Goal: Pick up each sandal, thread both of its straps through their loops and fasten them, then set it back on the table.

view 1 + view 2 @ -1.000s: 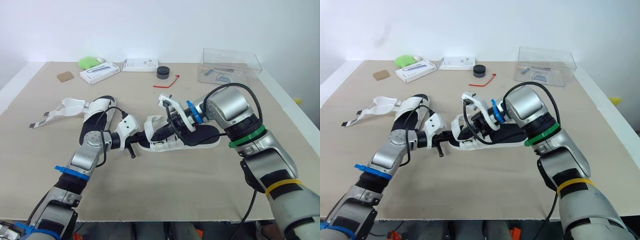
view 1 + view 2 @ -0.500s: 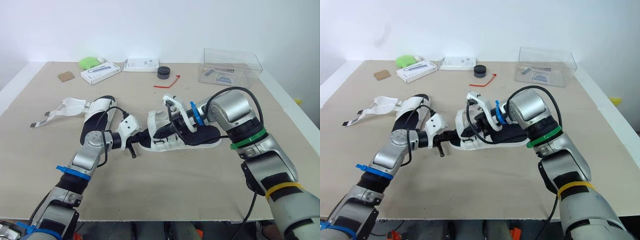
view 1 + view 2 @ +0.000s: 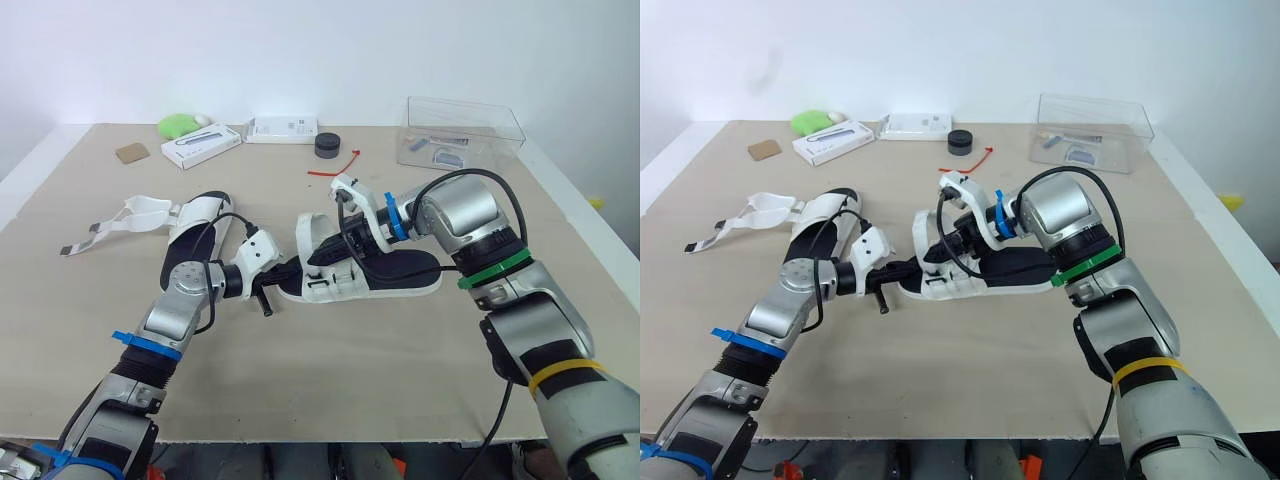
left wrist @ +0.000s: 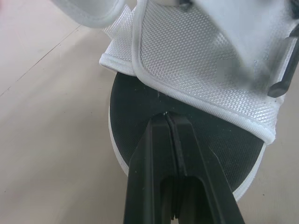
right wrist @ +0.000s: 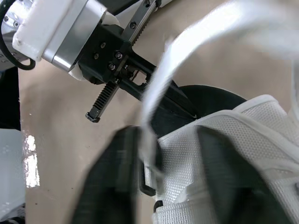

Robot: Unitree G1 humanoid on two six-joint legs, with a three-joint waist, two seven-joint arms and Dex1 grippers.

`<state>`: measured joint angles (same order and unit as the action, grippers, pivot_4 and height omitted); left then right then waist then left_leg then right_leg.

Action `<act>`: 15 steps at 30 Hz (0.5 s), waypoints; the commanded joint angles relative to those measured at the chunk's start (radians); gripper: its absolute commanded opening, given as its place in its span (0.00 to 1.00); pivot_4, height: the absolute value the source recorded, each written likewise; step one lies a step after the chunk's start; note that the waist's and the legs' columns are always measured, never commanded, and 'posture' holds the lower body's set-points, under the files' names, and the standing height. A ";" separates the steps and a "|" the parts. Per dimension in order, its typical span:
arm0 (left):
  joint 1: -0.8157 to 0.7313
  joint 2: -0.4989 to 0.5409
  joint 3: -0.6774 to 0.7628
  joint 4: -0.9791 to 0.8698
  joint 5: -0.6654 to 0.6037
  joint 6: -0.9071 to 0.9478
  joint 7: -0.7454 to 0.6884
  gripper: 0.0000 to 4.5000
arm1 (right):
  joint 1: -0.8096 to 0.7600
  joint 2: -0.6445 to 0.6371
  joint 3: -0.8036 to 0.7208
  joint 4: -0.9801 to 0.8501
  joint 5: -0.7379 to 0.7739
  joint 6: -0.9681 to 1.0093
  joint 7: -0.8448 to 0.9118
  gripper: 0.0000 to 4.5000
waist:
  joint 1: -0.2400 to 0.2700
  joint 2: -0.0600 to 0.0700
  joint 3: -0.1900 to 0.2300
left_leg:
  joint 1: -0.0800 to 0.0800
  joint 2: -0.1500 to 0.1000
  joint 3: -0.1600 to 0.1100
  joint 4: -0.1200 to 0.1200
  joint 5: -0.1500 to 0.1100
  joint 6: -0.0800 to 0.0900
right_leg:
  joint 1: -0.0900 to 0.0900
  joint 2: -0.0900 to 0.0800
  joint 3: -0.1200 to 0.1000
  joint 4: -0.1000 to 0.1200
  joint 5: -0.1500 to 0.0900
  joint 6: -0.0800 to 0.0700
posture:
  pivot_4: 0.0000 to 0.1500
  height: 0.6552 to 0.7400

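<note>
Shifted since 1 s ago: R gripper (image 3: pixel 345 228) now farther back over the sandal (image 3: pixel 385 272), whose front strap (image 3: pixel 306 236) has been raised to stand upright. Sandal is laid flat at table (image 3: pixel 330 370) ctr, toe to 9 o'clock, heel to 3. L gripper (image 3: pixel 285 268) is set at the toe, jaws clenched together, tips pressed on the black insole (image 4: pixel 140 102). R gripper jaws are parted, astride the white mesh upper (image 5: pixel 243 140); grasp not confirmed. 2nd sandal (image 3: pixel 195 222) is laid at 9 o'clock of the first, straps undone. Clear box (image 3: pixel 462 128) is kept at 1 o'clock; black puck (image 3: pixel 326 145) and red tie (image 3: pixel 335 163) at 12.
</note>
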<state>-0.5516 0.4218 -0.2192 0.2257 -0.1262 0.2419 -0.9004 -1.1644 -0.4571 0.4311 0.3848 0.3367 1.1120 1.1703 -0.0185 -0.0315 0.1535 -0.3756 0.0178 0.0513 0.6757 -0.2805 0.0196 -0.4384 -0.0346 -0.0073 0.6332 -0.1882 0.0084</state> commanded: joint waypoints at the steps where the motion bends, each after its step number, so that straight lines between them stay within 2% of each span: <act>1: 0.037 0.005 -0.034 0.038 0.039 0.033 0.004 0.00 | 0.023 -0.009 -0.033 -0.108 0.015 0.013 -0.021 0.66 | 0.000 0.000 0.000 | 0.000 0.000 0.000 0.000 0.000 0.000 | 0.000 0.000 0.000 0.000 0.000 0.000 | 1.00 1.00; 7: 0.042 0.005 -0.033 0.034 0.039 0.035 0.004 0.00 | 0.117 -0.025 -0.066 -0.277 0.055 0.096 -0.080 0.66 | 0.000 0.000 0.000 | 0.000 0.000 0.000 0.000 0.000 0.000 | 0.000 0.000 0.000 0.000 0.000 0.000 | 1.00 1.00; 12: 0.043 0.003 -0.036 0.035 0.040 0.035 0.003 0.00 | 0.148 -0.004 -0.118 -0.322 0.092 0.156 -0.145 0.66 | -0.001 0.000 0.000 | 0.000 0.000 0.000 0.000 0.000 0.000 | 0.000 0.000 0.000 0.000 0.000 0.000 | 1.00 1.00; 13: 0.043 0.003 -0.037 0.035 0.040 0.035 0.002 0.00 | 0.150 0.000 -0.125 -0.325 0.099 0.164 -0.156 0.58 | -0.001 0.000 0.000 | 0.000 0.000 0.000 0.000 0.000 0.000 | 0.000 0.000 0.000 0.000 0.000 0.000 | 1.00 1.00; 14: 0.042 0.002 -0.037 0.036 0.040 0.034 0.002 0.00 | 0.150 0.004 -0.130 -0.325 0.103 0.171 -0.166 0.55 | -0.001 0.000 0.000 | 0.000 0.000 0.000 0.000 0.000 0.000 | 0.000 0.000 0.000 0.000 0.000 0.000 | 1.00 1.00; 15: 0.041 0.002 -0.037 0.038 0.040 0.033 0.002 0.00 | 0.149 0.008 -0.134 -0.320 0.107 0.173 -0.175 0.47 | -0.001 0.000 0.000 | 0.000 0.000 0.000 0.000 0.000 0.000 | 0.000 0.000 0.000 0.000 0.000 0.000 | 1.00 1.00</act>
<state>-0.5443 0.4205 -0.2178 0.2181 -0.1256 0.2422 -0.8977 -1.0060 -0.4551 0.3368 0.0948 0.4264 1.2791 1.0102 -0.0190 -0.0315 0.1535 -0.3757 0.0179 0.0511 0.6757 -0.2805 0.0196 -0.4385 -0.0348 -0.0073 0.6331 -0.1882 0.0084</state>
